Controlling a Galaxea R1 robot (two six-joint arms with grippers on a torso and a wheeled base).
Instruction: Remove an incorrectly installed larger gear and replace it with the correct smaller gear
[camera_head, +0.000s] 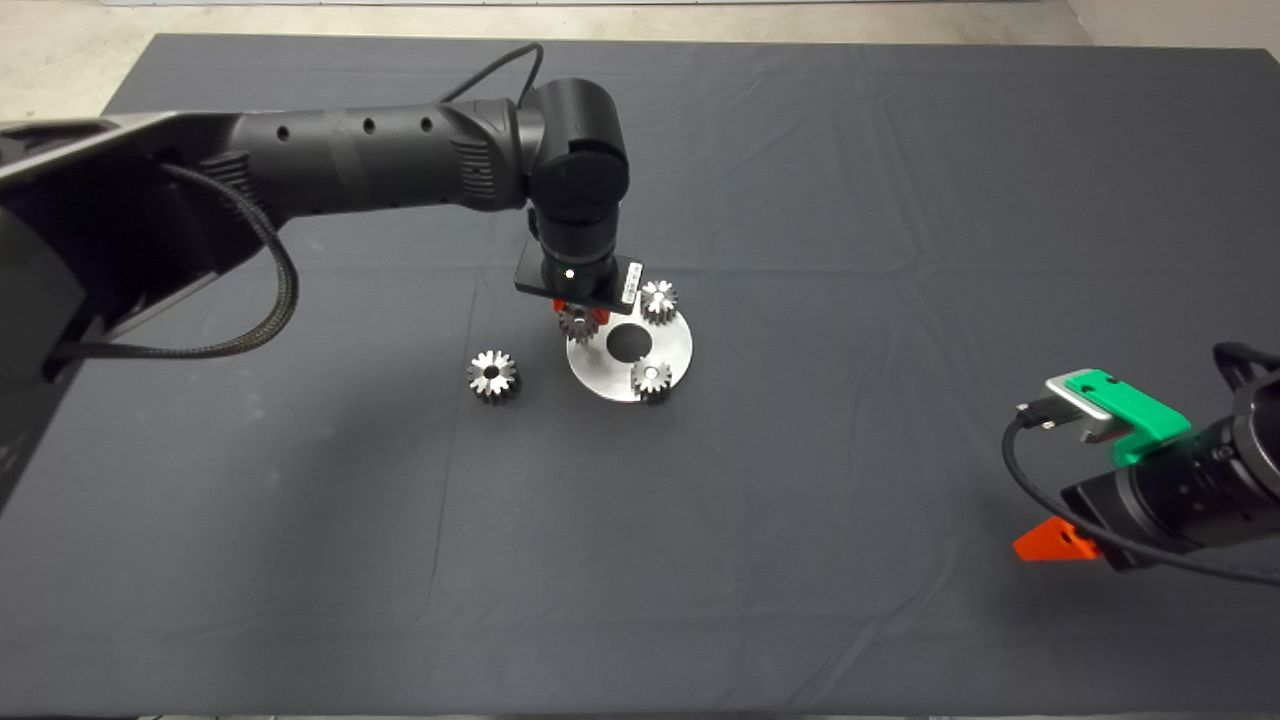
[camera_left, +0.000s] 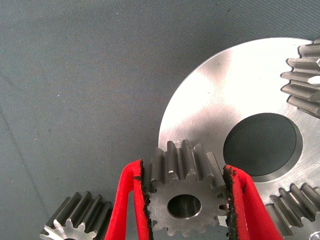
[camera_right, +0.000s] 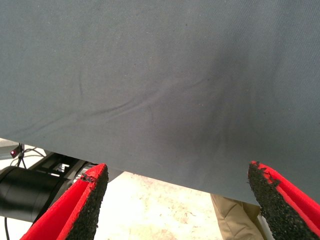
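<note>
At the mat's centre lies a steel disc (camera_head: 672, 352) with a round hole; the left gripper (camera_head: 581, 317) comes straight down over its ten o'clock rim, jaws clenched on a gear (camera_left: 184, 202) — the pads press its teeth from both sides. This held gear looks dull-faced in the left wrist view, yet whether it is the larger or the smaller one cannot be told. Two more gears sit on the disc, one at one o'clock (camera_head: 658, 300), one at six o'clock (camera_head: 651, 379). A fourth gear (camera_head: 492, 376) lies on the mat (camera_head: 800, 180), off the disc at nine o'clock. The right gripper (camera_head: 1060, 545) waits at the mat's four o'clock edge, jaws spread wide, nothing between them.
</note>
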